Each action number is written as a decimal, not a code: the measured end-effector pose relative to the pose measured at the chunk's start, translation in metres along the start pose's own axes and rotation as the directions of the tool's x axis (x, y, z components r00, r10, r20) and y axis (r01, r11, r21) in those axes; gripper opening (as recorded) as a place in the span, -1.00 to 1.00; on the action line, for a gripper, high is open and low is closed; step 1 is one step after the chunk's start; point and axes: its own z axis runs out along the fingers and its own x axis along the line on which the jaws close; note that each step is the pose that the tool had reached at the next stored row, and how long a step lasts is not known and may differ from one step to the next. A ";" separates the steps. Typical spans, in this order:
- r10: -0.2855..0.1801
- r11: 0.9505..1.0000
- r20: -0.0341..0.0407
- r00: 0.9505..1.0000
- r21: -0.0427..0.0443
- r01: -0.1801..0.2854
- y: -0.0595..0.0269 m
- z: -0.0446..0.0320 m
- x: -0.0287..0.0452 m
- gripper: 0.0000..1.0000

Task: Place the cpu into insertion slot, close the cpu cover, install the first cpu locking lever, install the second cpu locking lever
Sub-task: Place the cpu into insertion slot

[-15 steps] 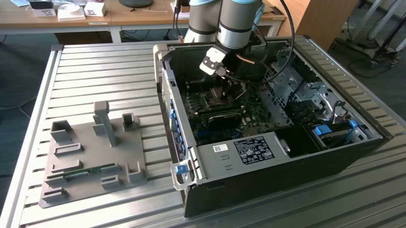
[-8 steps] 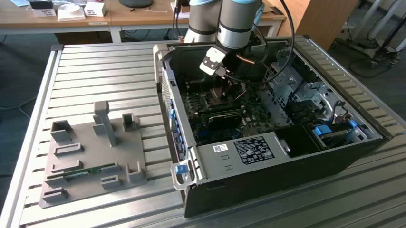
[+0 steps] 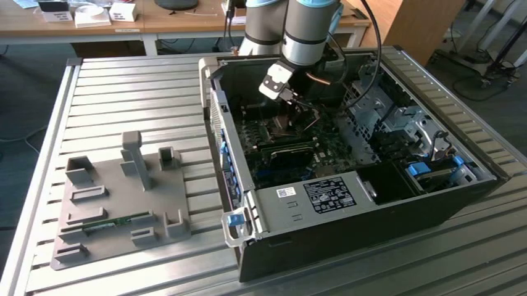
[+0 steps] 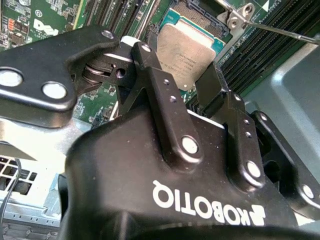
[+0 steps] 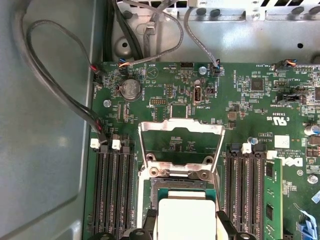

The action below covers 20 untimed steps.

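Above insertion slot [image 4: 200, 9], hand [image 4: 177, 62] around cpu [image 4: 190, 42]

Behind your ribbed silver metal worktable [image 3: 132, 92] you see a long light-brown wooden desk [image 3: 165, 23] carrying small white boxes [image 3: 92, 15]. A tall wooden cabinet panel [image 3: 411, 28] rises at the exterior view's right. Dark grey floor [image 3: 24, 98] shows on both sides, with black cables [image 3: 485, 77] trailing across it at the right.

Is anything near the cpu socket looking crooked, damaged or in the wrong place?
Nothing stands out. The cpu is held squarely between the fingers over the insertion slot, and the cpu cover stands open.
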 end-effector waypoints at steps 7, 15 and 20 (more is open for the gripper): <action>0.000 1.000 0.000 1.000 0.000 0.000 -0.0003 0.0008 0.0017 0.08; 0.000 1.000 0.000 1.000 0.000 0.000 -0.0003 0.0061 0.0045 0.08; 0.000 1.000 0.003 1.000 0.000 0.000 -0.0005 0.0092 0.0044 0.08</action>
